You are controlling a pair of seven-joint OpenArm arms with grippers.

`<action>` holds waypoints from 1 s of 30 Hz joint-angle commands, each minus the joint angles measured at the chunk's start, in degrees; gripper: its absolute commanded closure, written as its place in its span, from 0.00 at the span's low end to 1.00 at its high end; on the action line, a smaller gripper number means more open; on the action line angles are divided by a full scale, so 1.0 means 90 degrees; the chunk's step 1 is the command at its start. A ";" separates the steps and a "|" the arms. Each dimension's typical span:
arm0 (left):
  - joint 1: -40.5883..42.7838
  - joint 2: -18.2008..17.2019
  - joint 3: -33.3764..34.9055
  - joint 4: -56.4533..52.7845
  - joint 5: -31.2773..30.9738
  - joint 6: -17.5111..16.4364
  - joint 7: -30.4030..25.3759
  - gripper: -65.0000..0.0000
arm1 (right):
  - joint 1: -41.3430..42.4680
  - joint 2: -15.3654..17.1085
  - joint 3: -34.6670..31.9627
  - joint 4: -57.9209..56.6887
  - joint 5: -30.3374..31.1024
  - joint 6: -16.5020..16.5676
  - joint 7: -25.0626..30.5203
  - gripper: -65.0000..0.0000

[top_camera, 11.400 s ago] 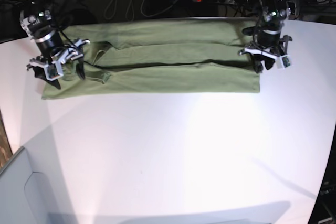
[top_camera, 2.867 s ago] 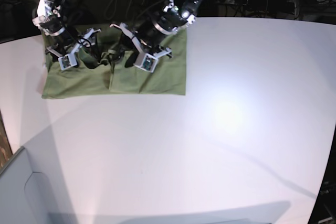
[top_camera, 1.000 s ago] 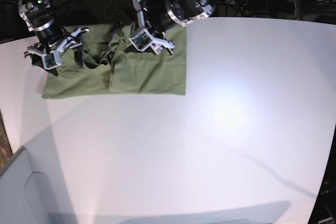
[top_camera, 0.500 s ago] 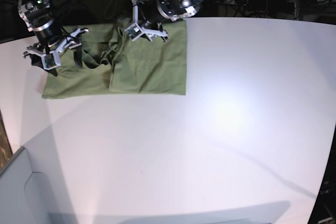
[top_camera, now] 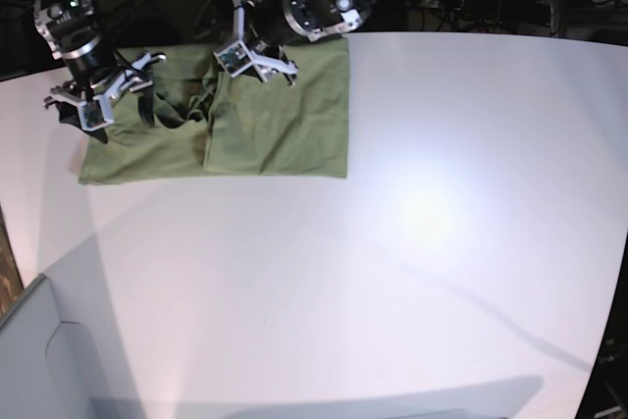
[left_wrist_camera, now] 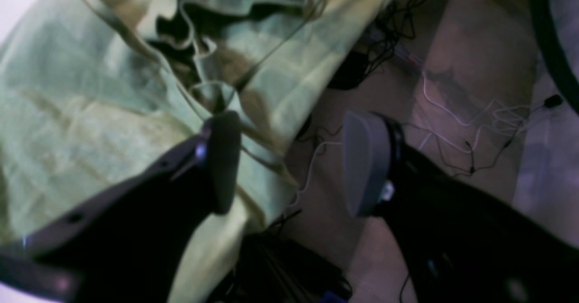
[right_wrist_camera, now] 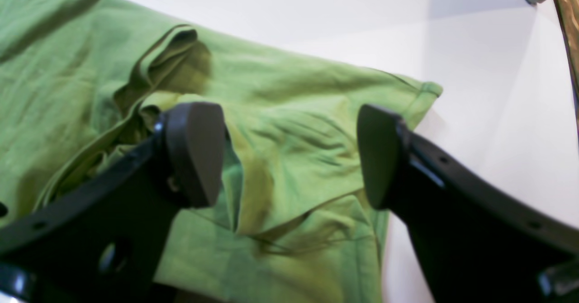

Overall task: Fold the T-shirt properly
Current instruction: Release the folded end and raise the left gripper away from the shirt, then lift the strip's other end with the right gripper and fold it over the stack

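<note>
T-shirt (top_camera: 275,125) on table (top_camera: 412,242), far-left corner

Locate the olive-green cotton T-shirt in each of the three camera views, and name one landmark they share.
Base: olive-green cotton T-shirt folded, upper left of the white table.
Left wrist: fills the left half, rumpled.
Right wrist: fills the left and centre.
Shared landmark: the T-shirt's rumpled folds.

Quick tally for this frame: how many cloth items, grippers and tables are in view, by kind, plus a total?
T-shirt, olive green: 1
Grippers, left gripper and right gripper, both open and holding nothing: 2
White table: 1
Total: 4
</note>
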State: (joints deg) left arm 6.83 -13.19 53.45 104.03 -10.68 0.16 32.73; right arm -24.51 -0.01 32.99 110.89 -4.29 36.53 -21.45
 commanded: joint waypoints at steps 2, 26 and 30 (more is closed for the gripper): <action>-0.0012 0.0035 -0.0005 0.0197 -0.0040 0.0026 -0.0135 0.47 | -0.0007 0.0045 0.0227 0.0138 0.0121 0.0077 0.0171 0.31; 0.1639 -0.0395 -0.4869 0.0861 -0.0040 -0.0004 -0.0135 0.47 | 0.1175 0.0280 0.1379 -0.2714 0.0101 0.0077 0.0161 0.20; 0.1600 -0.0063 -0.5172 0.0646 -0.0040 -0.0004 -0.0135 0.47 | 0.1058 0.0231 0.1330 -0.2734 0.0101 0.0077 0.0161 0.20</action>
State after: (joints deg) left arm 21.28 -13.47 6.98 108.99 -10.92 0.25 32.75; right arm -14.74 1.54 44.82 85.54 -4.21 36.53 -20.53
